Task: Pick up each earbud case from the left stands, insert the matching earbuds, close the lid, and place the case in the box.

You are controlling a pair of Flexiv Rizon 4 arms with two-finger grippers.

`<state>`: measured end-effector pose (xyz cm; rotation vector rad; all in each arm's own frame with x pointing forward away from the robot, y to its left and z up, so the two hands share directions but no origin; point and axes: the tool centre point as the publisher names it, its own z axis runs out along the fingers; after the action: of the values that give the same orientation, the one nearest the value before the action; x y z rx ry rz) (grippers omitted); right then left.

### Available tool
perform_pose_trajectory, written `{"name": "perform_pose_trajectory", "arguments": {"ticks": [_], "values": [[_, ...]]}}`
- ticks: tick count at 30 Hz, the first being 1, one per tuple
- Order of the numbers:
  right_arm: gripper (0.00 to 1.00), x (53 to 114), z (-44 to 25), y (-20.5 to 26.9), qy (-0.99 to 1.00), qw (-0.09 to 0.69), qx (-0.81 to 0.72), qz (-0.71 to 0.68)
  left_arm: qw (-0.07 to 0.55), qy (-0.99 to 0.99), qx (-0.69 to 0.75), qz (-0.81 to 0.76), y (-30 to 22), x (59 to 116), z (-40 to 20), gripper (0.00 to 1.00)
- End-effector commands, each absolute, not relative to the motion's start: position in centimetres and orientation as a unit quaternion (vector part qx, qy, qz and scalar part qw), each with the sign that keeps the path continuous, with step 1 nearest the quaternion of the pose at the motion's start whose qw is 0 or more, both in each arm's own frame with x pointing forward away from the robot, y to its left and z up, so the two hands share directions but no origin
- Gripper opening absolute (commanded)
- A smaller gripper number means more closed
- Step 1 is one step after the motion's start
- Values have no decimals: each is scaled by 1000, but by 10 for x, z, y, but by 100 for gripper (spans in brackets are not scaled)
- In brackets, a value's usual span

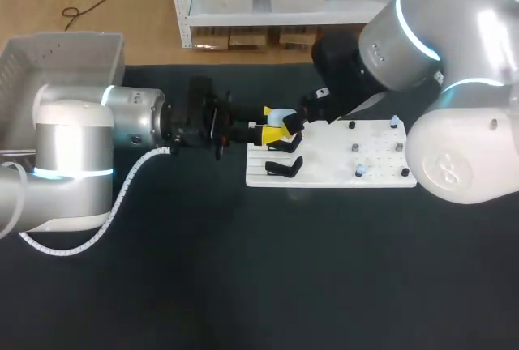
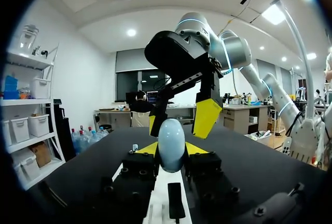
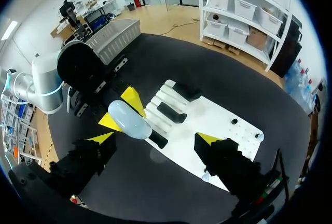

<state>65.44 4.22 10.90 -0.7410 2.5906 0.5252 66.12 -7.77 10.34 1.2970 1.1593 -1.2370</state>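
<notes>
1. A pale grey plastic box (image 1: 68,40) with ribbed walls sits at the far left corner of the black counter (image 1: 243,285). I cannot tell what lies inside it.
2. A flat white rectangular board (image 1: 375,160) lies right of the counter's middle, nearer the far edge. Its left end carries curved black stands (image 1: 284,167). Its right part carries small dark pegs (image 1: 355,148), too small to tell what sits on them.
3. The pale blue-white, egg-shaped earbud case (image 3: 129,120) is held off the board, above the board's left end and over the stand nearest the far edge.
4. The left tool (image 2: 171,151) comes in level from the counter's left side. Its two yellow tips press the case from opposite sides, so it is clamped on the case.
5. In the left wrist view the case stands on end between those tips. Its long axis is upright and crosswise to the fingers, with the narrower end up. No lid seam shows, so I cannot tell which end is the lid.
6. The right tool (image 3: 154,138) comes down from the far right side and hangs over the case. Its fingers are spread wide, one on each side of the case and clear of it, gripping nothing.
</notes>
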Motion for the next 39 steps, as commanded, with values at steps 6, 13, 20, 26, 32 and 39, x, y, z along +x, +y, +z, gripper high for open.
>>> {"name": "perform_pose_trajectory", "arguments": {"ticks": [6,13,20,26,32,39], "values": [[100,661,109,42,927,197,-261,184,484,476,532,-506,-78,660,103,0],[100,665,108,40,929,197,-255,184,484,476,532,-506,-78,660,103,0],[100,669,111,37,929,203,-248,183,484,476,532,-506,-78,660,103,0],[100,673,121,35,927,216,-245,183,484,476,532,-506,-78,660,103,0],[100,676,137,26,920,244,-251,175,484,476,532,-506,-78,660,103,0],[100,684,160,-9,919,266,-263,122,484,476,532,-506,-78,660,103,0]]}}
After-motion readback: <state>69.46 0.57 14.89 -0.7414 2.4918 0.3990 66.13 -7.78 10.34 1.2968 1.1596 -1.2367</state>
